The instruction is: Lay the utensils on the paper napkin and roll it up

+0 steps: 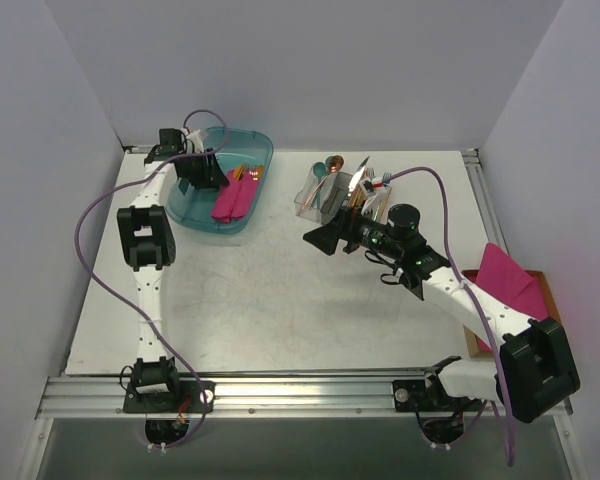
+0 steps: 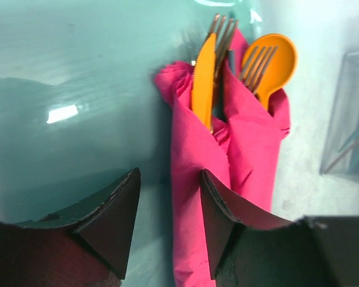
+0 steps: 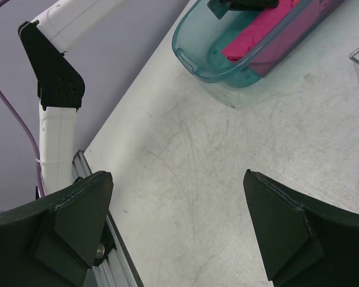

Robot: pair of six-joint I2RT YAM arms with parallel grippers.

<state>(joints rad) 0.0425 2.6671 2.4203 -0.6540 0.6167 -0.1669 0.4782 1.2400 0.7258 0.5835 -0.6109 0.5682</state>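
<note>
Napkin (image 2: 191,173), rolled around utensils (image 2: 203,78), lies in tray (image 1: 263,150), upper left of top view. My left claw (image 2: 169,179) hangs over it, jaws parted, gripping nothing. Right claw (image 3: 178,176) gapes wide over table (image 3: 227,137), mid-frame.

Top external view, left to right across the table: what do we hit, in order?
Teal tub holding the rolled paper napkin → clear cutlery holder → pink napkin stack at the right edge.
</note>
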